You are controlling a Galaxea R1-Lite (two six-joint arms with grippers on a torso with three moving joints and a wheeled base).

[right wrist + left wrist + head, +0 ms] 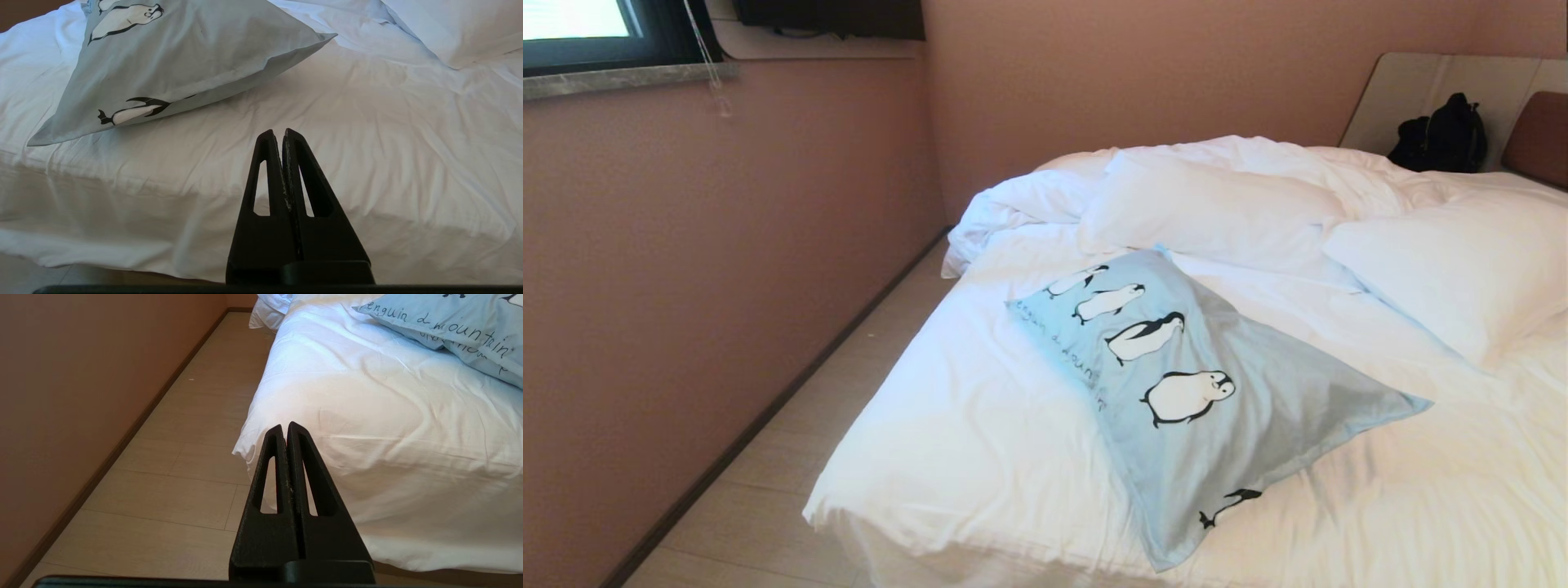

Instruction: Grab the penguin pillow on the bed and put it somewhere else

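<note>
The penguin pillow (1209,392) lay flat on the bed (980,441), near its foot edge, with two plain white pillows (1209,212) beyond it toward the headboard. Nothing had been grasped yet, so the step in hand looked like the reach. It would likely go best by opening one set of fingers wide, coming in low at the pillow's nearest corner and pinching the pillow alone, not the sheet beneath. The left gripper (284,426) and right gripper (278,132) both hung short of the pillow, off the bed's foot edge, fingers pressed together, holding and touching nothing.
</note>
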